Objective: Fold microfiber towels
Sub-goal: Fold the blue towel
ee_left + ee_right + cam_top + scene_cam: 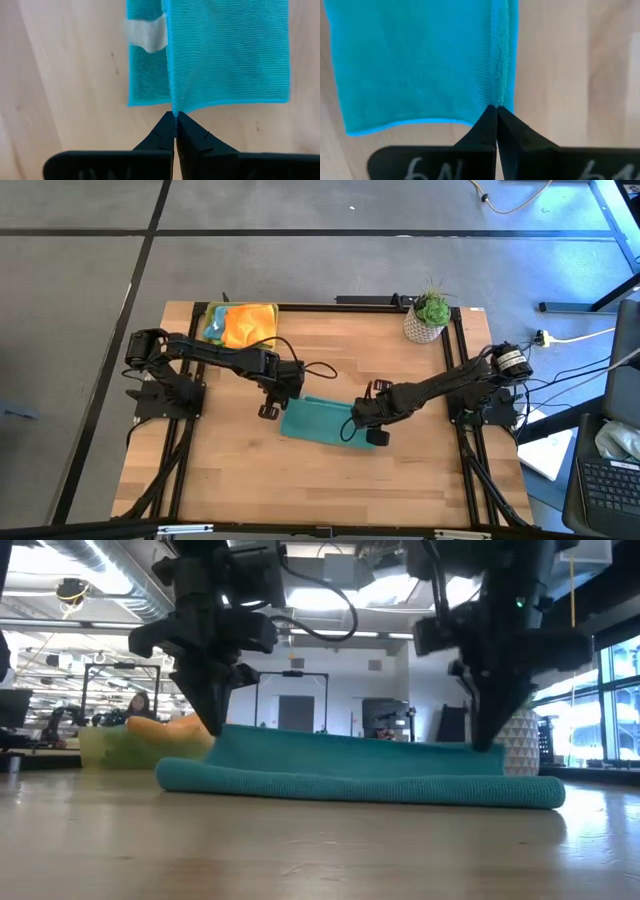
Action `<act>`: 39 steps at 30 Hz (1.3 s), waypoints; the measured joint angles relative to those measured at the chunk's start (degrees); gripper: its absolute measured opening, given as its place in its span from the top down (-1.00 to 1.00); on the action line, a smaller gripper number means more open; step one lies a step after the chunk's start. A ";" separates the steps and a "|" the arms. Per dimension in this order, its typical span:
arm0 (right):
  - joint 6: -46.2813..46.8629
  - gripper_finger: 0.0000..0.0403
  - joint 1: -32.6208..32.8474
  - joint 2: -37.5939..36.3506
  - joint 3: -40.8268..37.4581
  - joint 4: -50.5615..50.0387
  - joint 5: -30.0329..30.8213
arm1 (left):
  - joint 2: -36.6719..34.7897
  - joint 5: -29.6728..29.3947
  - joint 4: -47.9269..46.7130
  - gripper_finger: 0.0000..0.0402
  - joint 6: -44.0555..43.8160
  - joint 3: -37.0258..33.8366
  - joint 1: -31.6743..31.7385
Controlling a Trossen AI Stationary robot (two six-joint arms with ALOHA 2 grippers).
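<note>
A teal microfiber towel (318,421) lies folded in the middle of the wooden table. Its lower layer and the fold rest on the wood (360,788), and its upper layer rises toward the far side. My left gripper (278,406) is shut on the towel's left end. My right gripper (362,427) is shut on its right end. Both point steeply down, low over the table. A white label (145,35) shows on the lower layer. My left gripper pinches the upper layer's hemmed corner (175,109) between its two fingers, coming from above. That corner is held just off the table and the rest of the towel lies on it. My right gripper pinches the upper layer's other corner (496,102), at the hemmed edge, also from above. The top edge (350,737) runs nearly straight between the two grippers.
A yellow-green tray (212,315) at the far left holds orange and light blue towels (245,325). A potted plant (430,318) stands at the far right. Bare wood (320,480) stretches from the towel to the near edge.
</note>
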 joint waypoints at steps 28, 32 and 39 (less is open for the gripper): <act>-2.75 0.45 -2.74 -1.79 -2.98 3.12 5.24 | 0.00 -0.97 -0.27 0.66 -1.21 -0.91 3.28; -0.31 0.40 -2.74 -2.00 -2.62 -2.06 5.30 | 0.00 -1.05 -2.69 0.63 -3.23 -1.38 3.28; 7.83 0.40 -4.37 -9.72 -3.23 7.00 -5.45 | -1.59 13.49 -5.70 0.62 -7.04 -1.44 2.99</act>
